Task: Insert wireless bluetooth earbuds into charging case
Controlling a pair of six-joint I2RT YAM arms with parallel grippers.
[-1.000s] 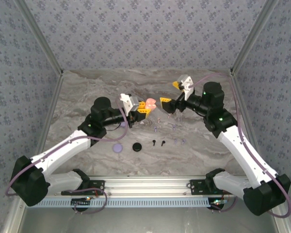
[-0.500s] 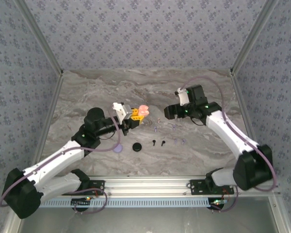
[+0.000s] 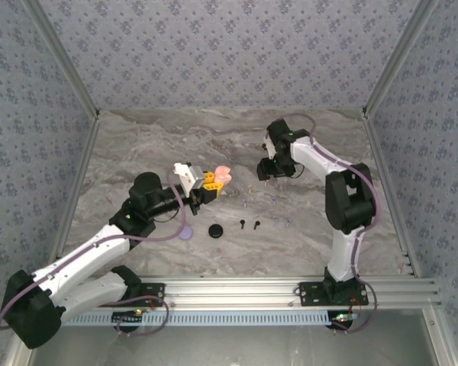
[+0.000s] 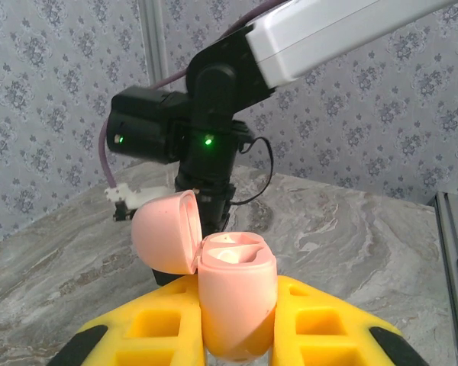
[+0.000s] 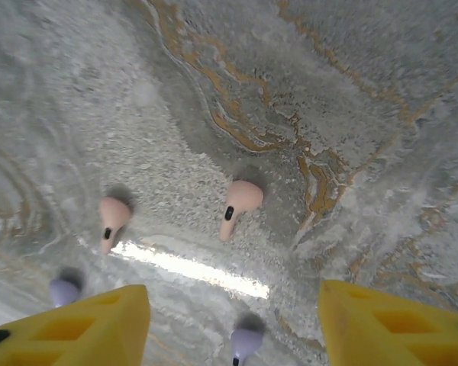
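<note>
The black round case (image 3: 215, 230) lies closed on the marble table (image 3: 137, 145), and I tell every place from it. Beyond it and a little to its left, the left gripper (image 4: 237, 339) is raised above the table. Its two yellow fingers (image 4: 156, 332) are pressed against the sides of the pink charging case (image 4: 237, 301) and hold it upright. The lid of this case stands open and leans to the back on its hinge. Something pale shows inside the opening, but I cannot tell if it is an earbud.

Just beside the black round case, on its left, lies a lavender round case (image 3: 185, 232), also closed. Near it on the right side lie two black earbuds (image 3: 243, 224), close together. Further to the right there are lavender earbuds (image 3: 275, 222) scattered on the marble, some at the same depth as the black round case and two a little beyond it.

Beyond the black round case and well apart to its right, the right gripper (image 5: 233, 293) points down at the table. Its yellow fingers stand wide from each other, and there is nothing between them. In the right wrist view, the two pink earbuds (image 5: 239, 202) lie on the marble ahead of the fingertips, apart from each other and touching neither finger. Two lavender ones lie nearer to the fingers.
</note>
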